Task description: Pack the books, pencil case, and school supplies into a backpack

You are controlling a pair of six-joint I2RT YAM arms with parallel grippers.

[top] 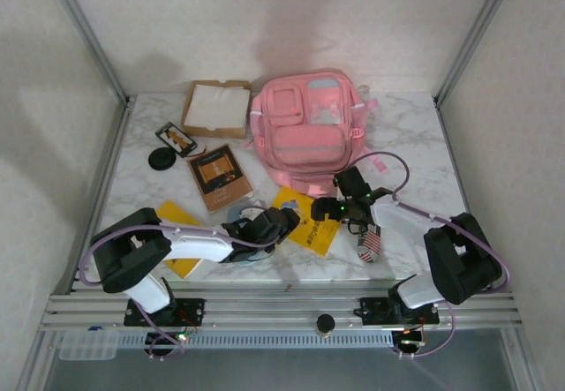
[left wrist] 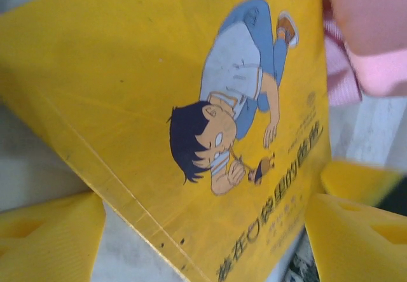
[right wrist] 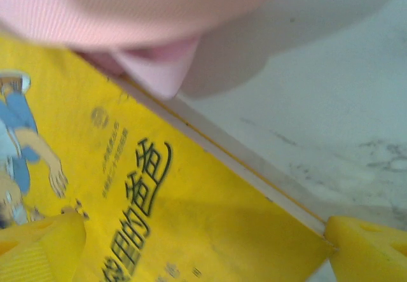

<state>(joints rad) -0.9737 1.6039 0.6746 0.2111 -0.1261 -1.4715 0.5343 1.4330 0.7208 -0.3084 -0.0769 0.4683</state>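
Observation:
The pink backpack lies at the back centre of the table. In front of it is the large yellow book with a cartoon figure. My left gripper hangs open over the book's left part, its yellow fingers wide apart. My right gripper hangs open over the book's right edge, one fingertip at the book's corner. The dark brown book lies to the left. The smaller yellow book sits partly under my left arm.
A cardboard tray with a white sheet stands at the back left. Near it are a black disc and a small dark card. A flag-patterned item lies by my right arm. Backpack fabric is close to both grippers.

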